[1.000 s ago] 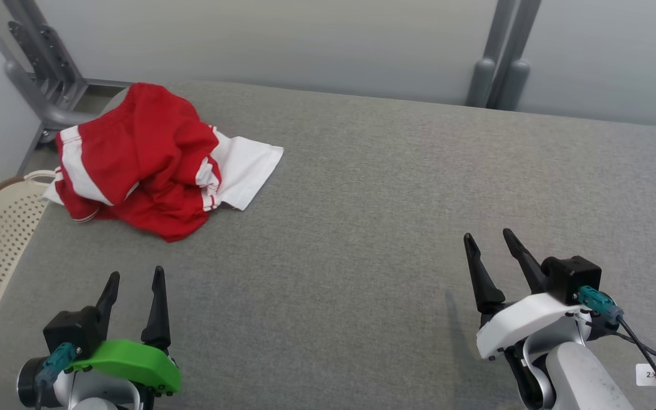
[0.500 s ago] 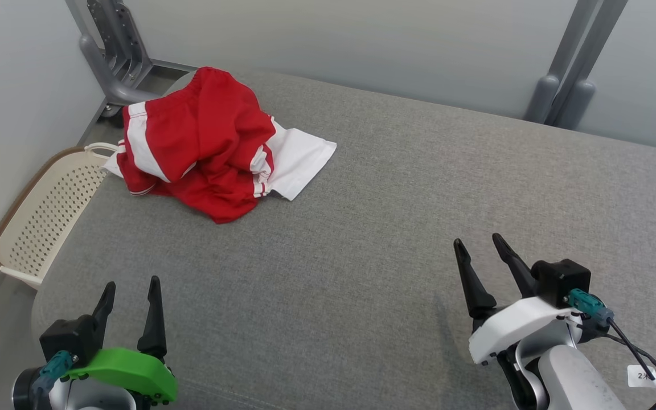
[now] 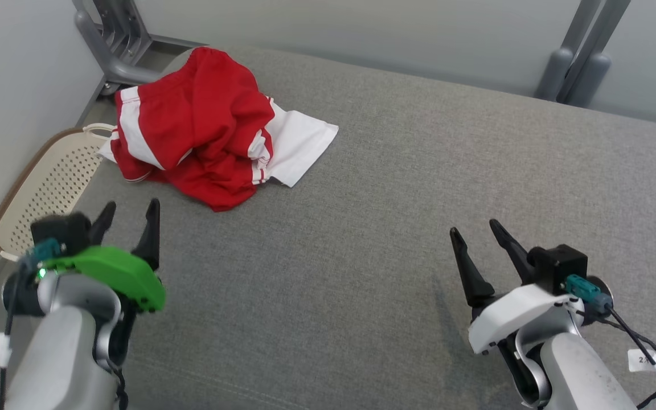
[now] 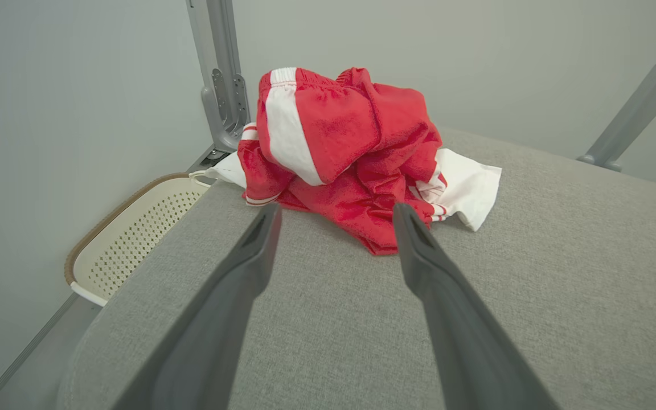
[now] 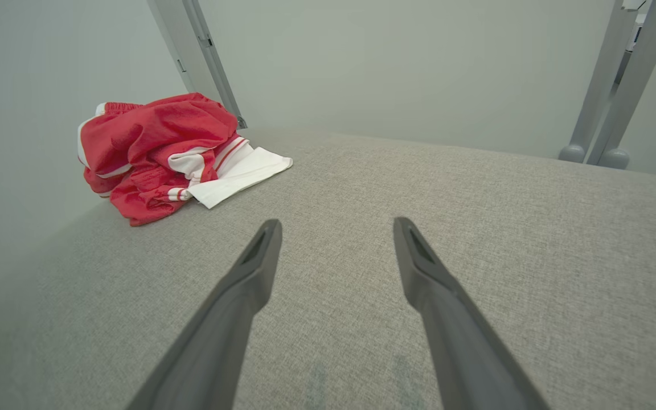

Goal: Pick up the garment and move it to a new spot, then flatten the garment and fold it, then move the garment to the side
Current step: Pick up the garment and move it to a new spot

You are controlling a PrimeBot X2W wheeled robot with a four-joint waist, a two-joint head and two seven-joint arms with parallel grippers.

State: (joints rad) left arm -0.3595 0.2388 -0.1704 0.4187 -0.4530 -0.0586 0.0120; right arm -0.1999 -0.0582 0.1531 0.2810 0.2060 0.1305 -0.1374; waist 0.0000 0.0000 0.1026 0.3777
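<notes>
A crumpled red garment (image 3: pixel 203 128) with white stripes and a white panel lies in a heap at the far left corner of the grey padded table (image 3: pixel 396 188). My left gripper (image 3: pixel 131 206), open and empty, hovers a short way in front of the heap; in the left wrist view the garment (image 4: pixel 351 148) sits just beyond the fingertips of the left gripper (image 4: pixel 335 209). Open and empty too, my right gripper (image 3: pixel 475 229) stays over the table's near right. In the right wrist view the garment (image 5: pixel 157 151) lies far off to the left of the right gripper (image 5: pixel 335 223).
A cream perforated basket (image 3: pixel 43 188) stands on the floor beside the table's left edge, below the garment. Grey metal frame posts (image 3: pixel 575 54) rise behind the table at the right, and another post (image 3: pixel 109 42) at the far left corner.
My left arm has risen and reached forward toward the garment. The head camera has turned, shifting the whole picture right. The right gripper has shifted a little to the left.
</notes>
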